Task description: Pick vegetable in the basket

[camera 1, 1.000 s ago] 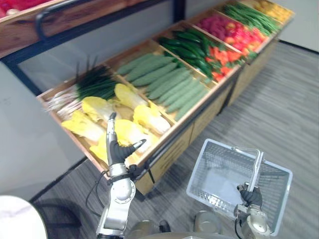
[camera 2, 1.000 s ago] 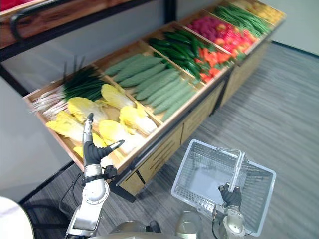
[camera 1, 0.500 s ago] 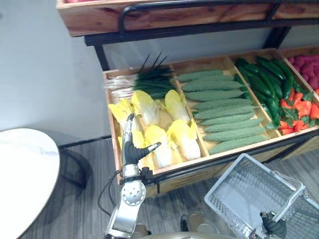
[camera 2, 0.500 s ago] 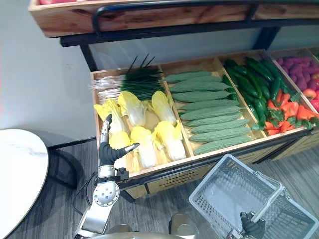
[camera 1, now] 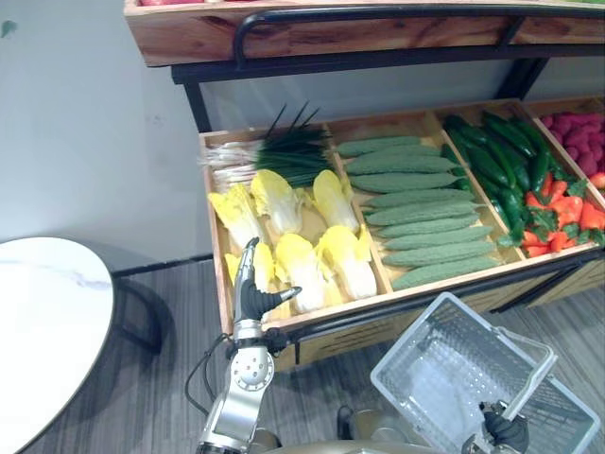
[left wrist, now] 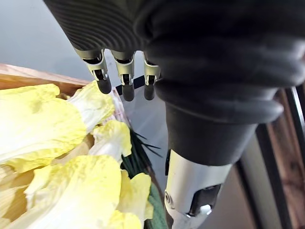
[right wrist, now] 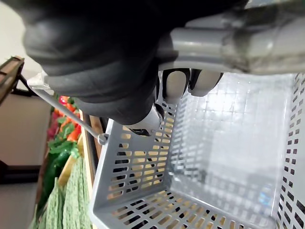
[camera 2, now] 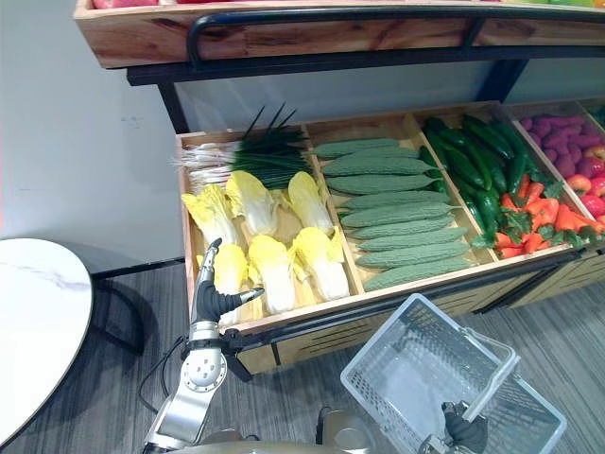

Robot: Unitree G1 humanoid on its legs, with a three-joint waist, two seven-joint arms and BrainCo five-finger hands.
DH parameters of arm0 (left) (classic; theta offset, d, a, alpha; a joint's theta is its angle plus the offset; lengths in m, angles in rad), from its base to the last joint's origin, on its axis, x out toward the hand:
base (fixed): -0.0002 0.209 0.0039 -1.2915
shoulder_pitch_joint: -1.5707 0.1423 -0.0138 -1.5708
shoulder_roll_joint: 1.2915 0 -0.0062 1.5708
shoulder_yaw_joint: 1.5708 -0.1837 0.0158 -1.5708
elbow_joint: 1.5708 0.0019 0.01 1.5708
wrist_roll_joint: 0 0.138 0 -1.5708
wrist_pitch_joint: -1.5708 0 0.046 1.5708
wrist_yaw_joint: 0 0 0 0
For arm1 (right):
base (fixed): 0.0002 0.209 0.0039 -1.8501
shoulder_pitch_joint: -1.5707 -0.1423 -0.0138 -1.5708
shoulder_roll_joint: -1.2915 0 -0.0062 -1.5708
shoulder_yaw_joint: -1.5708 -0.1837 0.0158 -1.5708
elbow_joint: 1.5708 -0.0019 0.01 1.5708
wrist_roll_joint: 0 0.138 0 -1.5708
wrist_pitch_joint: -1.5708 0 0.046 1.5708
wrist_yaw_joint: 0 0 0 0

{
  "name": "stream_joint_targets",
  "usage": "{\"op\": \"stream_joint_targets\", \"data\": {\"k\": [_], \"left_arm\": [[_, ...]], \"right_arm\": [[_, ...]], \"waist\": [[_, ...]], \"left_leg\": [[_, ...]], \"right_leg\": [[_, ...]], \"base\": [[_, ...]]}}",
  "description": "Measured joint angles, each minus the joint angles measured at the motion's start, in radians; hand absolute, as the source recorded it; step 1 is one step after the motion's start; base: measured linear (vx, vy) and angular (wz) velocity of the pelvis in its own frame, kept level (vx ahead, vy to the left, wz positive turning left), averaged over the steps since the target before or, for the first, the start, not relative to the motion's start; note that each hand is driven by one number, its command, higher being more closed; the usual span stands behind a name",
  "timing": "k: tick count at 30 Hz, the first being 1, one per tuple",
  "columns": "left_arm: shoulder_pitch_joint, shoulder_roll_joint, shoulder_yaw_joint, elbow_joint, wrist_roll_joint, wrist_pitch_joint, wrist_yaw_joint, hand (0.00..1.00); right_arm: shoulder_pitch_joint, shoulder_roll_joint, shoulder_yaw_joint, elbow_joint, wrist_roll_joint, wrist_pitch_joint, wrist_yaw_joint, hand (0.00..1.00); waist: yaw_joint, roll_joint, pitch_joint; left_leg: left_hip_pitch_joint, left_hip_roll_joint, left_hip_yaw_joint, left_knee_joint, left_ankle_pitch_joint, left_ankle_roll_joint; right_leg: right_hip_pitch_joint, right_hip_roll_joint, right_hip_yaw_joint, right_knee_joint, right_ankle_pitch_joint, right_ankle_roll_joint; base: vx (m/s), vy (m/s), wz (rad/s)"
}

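You see the basket [camera 1: 416, 352] lose its near corner below the bottom edge, and the right hand [camera 1: 507, 431] on its handle [camera 1: 527, 382] is half cut off there too. Left of the basket, the left hand [camera 1: 251, 297] covers one cabbage [camera 1: 267, 270] (its lower leaves); up and right of the basket, the red vegetables [camera 1: 572, 203] run off the side.

Yellow-leaved, white-stemmed cabbages [camera 1: 274, 199] lie side by side in the leftmost wooden compartment [camera 1: 219, 274], next to green chives [camera 1: 288, 156]. Pale grey perforated basket [camera 1: 406, 342], handle [camera 1: 531, 380] raised, hangs tilted before the stall.
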Motion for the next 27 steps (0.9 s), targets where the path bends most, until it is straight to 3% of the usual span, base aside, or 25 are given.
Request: {"op": "stream_joint_targets", "data": {"k": [5,11,14,15,18,27], "left_arm": [[-0.14,0.0,0.028,0.125,-0.004,0.025,0.022,0.0],[-0.318,0.008,0.038,0.277,-0.03,0.042,0.045,0.0],[-0.407,0.021,0.061,0.374,-0.05,0.045,0.065,0.0],[-0.445,0.023,0.079,0.416,-0.051,0.046,0.075,1.0],[-0.499,0.032,0.082,0.473,-0.048,0.05,0.107,1.0],[-0.606,0.051,0.111,0.546,-0.051,0.033,0.1,1.0]], "right_arm": [[-0.036,-0.005,0.043,0.0,0.022,0.0,0.006,1.0],[-0.069,-0.008,0.041,-0.001,0.038,-0.002,0.003,1.0],[-0.095,-0.015,0.047,-0.007,0.056,-0.002,0.005,1.0],[-0.103,-0.015,0.053,-0.015,0.057,-0.003,0.005,1.0],[-0.118,-0.023,0.052,-0.021,0.067,-0.005,0.005,1.0],[-0.165,-0.028,0.049,-0.021,0.106,-0.032,0.017,1.0]], "waist": [[-0.021,-0.02,0.027],[-0.029,-0.03,0.092],[-0.049,-0.03,0.126],[-0.048,-0.031,0.134],[-0.045,-0.027,0.154],[-0.043,-0.025,0.209]], "left_leg": [[-0.064,0.013,0.046,0.005,0.011,0.002],[-0.091,0.024,0.091,0.041,0.012,0.004],[-0.105,0.036,0.104,0.067,0.0,0.006],[-0.117,0.043,0.117,0.079,-0.008,0.006],[-0.123,0.045,0.125,0.093,-0.013,0.014],[-0.125,0.047,0.148,0.099,-0.024,0.013]], "right_leg": [[-0.086,0.019,0.038,0.01,0.016,-0.006],[-0.13,0.025,0.06,0.027,0.017,-0.006],[-0.141,0.028,0.065,0.036,0.017,-0.005],[-0.153,0.031,0.068,0.043,0.017,-0.005],[-0.163,0.032,0.076,0.054,0.018,-0.004],[-0.165,0.03,0.09,0.055,0.024,0.001]], "base": [[0.02,-0.024,-0.24],[0.04,-0.002,-0.14],[-0.03,-0.004,-0.09],[-0.06,-0.003,-0.08],[-0.06,-0.002,-0.08],[-0.06,0.001,-0.04]]}}
